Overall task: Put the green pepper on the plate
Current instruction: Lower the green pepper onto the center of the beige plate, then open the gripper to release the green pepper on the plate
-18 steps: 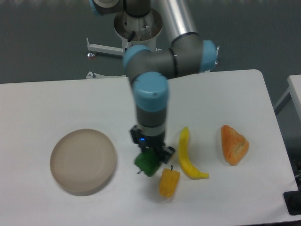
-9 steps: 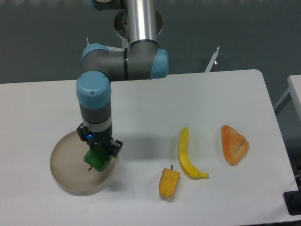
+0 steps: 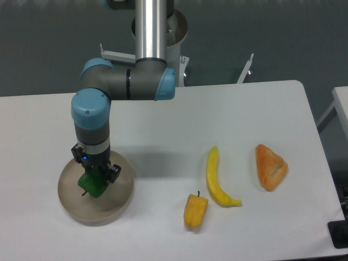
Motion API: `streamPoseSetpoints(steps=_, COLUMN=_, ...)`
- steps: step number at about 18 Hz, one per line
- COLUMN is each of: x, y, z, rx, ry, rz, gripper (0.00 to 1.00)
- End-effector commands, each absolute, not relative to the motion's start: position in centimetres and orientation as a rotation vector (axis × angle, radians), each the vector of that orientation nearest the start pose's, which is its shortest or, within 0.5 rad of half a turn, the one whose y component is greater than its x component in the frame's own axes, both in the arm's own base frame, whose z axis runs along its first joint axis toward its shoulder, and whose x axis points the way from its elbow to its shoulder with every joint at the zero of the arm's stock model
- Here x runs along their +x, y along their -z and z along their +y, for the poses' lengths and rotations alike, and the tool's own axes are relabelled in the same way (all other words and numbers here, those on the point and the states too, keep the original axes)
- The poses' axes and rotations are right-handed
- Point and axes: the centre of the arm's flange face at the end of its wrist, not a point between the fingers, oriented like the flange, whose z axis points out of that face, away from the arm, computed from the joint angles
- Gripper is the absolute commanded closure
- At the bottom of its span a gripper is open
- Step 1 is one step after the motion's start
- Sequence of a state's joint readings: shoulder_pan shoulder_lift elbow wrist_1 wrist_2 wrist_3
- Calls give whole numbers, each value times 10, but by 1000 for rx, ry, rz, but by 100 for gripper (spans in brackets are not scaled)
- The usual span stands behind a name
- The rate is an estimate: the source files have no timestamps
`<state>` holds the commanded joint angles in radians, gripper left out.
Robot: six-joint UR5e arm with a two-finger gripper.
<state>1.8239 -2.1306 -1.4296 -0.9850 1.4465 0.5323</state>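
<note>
The green pepper [image 3: 93, 185] is small, glossy and bright green. My gripper [image 3: 95, 179] is shut on it and holds it over the middle of the plate [image 3: 117, 204]; I cannot tell whether it touches its surface. The plate is round, beige-tan, with a low rim, at the table's front left. The arm reaches down from the back and hides part of the plate's far rim.
A yellow-orange pepper [image 3: 195, 211] lies near the front edge. A long yellow curved fruit [image 3: 216, 178] lies right of it. An orange wedge-shaped item [image 3: 269, 166] lies further right. The robot base [image 3: 163, 27] stands behind the table.
The gripper carried the green pepper left from beside the yellow-orange pepper to over the plate, and now sits further left, over the plate's middle.
</note>
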Motion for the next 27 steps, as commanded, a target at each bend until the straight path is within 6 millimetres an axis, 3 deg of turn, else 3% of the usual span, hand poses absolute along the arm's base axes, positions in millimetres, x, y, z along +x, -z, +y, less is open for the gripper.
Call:
streamPoseSetpoints(steps=10, x=-31, y=-258, z=713, rx=-2937, ry=92, rz=434, gripper=73)
streamPoseSetpoints(steps=11, x=-31, y=-259, z=713, rx=-2936, ry=91, rz=434, gripper=66)
streamPoseSetpoints(steps=13, x=-31, y=-261, z=714, rx=-2934, ry=90, rz=432, gripper=19)
streamPoseSetpoints(steps=16, x=-31, y=-260, z=713, rx=-2936, ry=92, rz=430, gripper=0)
streamPoseSetpoints(steps=27, x=-34, y=-284, z=709, rx=-2912, ry=74, rz=411, gripper=0)
